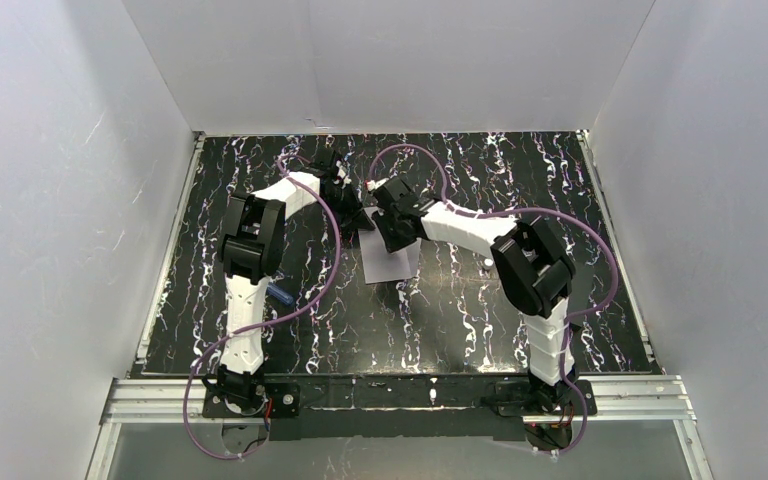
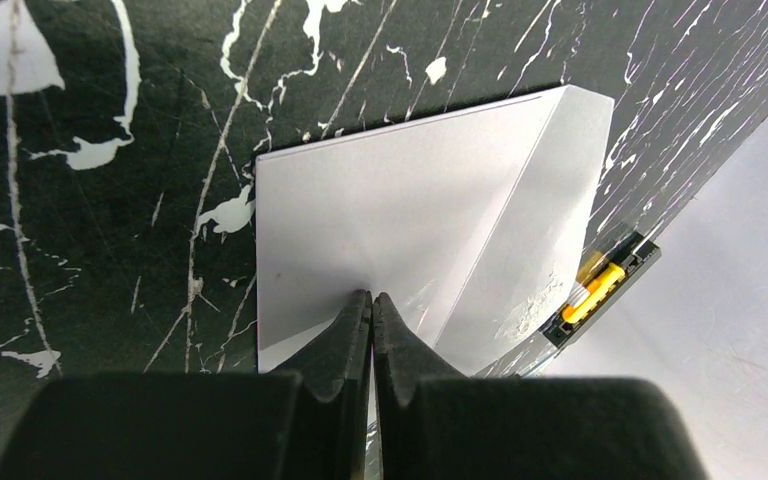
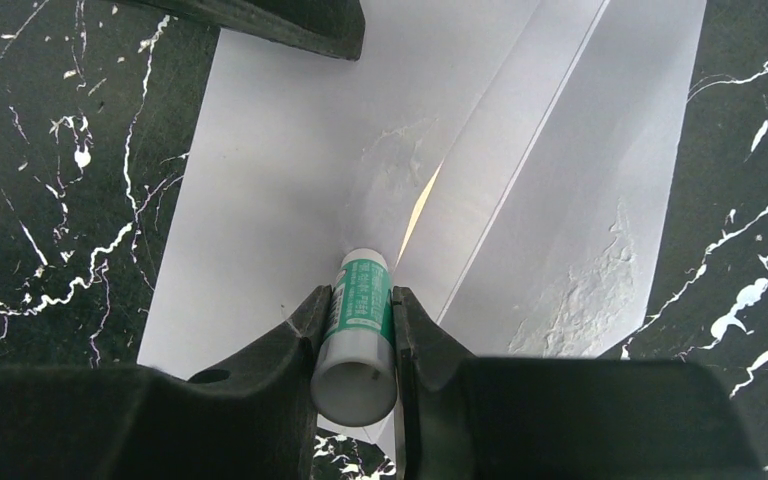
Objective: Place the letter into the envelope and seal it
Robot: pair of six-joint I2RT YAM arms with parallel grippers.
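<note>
Jaws of left gripper (image 2: 372, 303) closed, empty, tips on envelope (image 2: 390, 200) | right gripper (image 3: 358, 298) clamping glue stick (image 3: 359, 335), tip at envelope middle

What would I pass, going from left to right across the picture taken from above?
Left wall → left arm's base → envelope → right arm's base → right wall. The upper parts of both arms lean in over the envelope, so they have no clear place in this order.
</note>
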